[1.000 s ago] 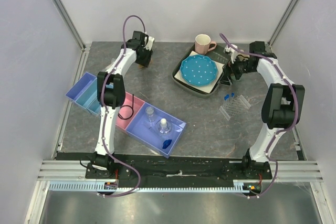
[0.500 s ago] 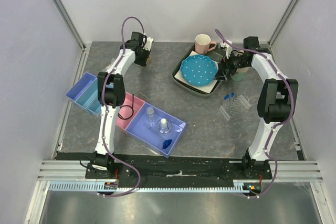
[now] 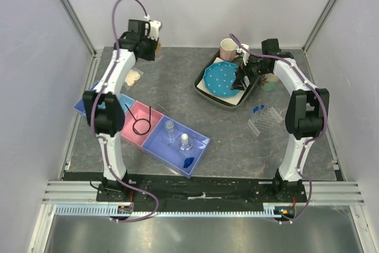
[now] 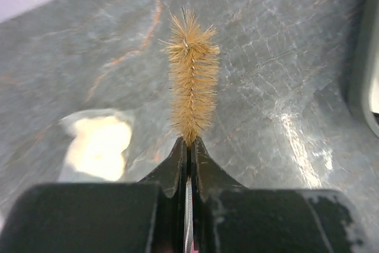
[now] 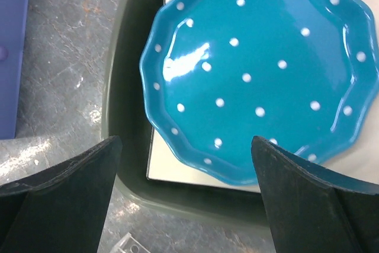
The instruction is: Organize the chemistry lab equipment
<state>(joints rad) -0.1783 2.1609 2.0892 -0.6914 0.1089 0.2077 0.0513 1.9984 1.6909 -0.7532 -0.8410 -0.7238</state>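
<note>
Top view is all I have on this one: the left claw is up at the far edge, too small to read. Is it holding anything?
Observer: Yes. The left wrist view shows the left claw shut on a tan bristle brush, with the bristles sticking out past the tips.
Operator: Anything else close by?
Observer: What looks like a bag of white wads lies left of the brush, and the claw is not touching it.
Operator: And on the other side?
Observer: In the right wrist view, the right claw is wide open above the near rim of the dotted plate, with nothing between its fingers.
</note>
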